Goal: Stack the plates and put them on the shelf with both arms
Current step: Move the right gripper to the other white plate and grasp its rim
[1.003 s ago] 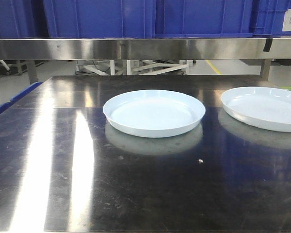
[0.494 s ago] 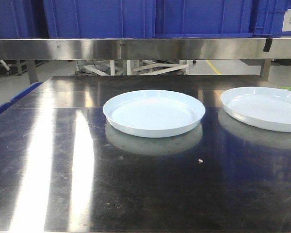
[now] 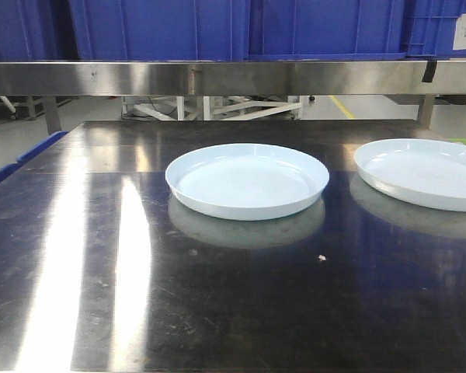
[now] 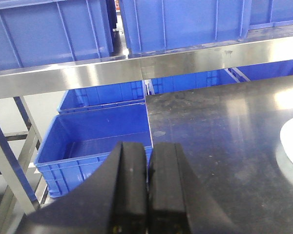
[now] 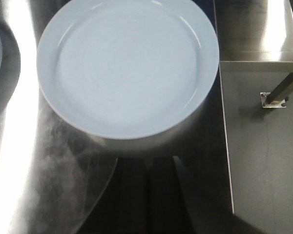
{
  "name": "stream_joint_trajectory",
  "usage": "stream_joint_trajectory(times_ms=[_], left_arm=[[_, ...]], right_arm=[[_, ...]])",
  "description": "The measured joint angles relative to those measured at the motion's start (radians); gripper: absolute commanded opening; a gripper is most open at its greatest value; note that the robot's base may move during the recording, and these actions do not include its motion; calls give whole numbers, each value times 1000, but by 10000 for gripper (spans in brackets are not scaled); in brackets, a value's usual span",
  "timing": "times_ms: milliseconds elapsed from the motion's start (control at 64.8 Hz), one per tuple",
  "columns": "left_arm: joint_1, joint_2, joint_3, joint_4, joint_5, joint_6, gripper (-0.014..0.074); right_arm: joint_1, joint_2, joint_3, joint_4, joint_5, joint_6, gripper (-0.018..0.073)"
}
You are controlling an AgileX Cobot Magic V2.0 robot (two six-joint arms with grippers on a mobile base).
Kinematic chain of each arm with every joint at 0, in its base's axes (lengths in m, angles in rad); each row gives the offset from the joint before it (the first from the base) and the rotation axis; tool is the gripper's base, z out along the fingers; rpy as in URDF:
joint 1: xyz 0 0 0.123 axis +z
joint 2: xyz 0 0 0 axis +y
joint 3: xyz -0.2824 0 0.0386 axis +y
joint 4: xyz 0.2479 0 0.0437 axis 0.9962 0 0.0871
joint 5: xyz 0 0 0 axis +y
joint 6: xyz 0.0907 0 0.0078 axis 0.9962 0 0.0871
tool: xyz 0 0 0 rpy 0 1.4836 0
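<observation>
On my left wrist feed, the left gripper [image 4: 147, 152] is two matte black fingers [image 4: 132, 180] with rounded tips and a faintly speckled, rubbery skin, flaring into one black body below. The right gripper [image 5: 146, 168] shows only as dark, blurred black shapes.

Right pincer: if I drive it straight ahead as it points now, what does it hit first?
Most likely the near rim of the right-hand plate, directly ahead of the right pincer. Its height is unclear, so it might pass over.
</observation>
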Motion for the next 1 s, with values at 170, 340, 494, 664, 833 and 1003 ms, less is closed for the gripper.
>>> stream_joint_trajectory(times_ms=[170, 340, 494, 664, 833, 1003], left_arm=[[0, 0, 0, 0, 0, 0, 83], [0, 0, 0, 0, -2, 0, 83], [0, 0, 0, 0, -2, 0, 83], [0, 0, 0, 0, -3, 0, 83], [0, 0, 0, 0, -4, 0, 83], [0, 0, 0, 0, -4, 0, 83]], right_arm=[[0, 143, -147, 0, 23, 0, 55], [-7, 305, -354, 2, 183, 0, 60], [-75, 440, -520, 22, 296, 0, 70], [-177, 580, -692, 37, 475, 0, 282], [-214, 709, -821, 37, 555, 0, 407], [-219, 800, -910, 57, 610, -33, 407]])
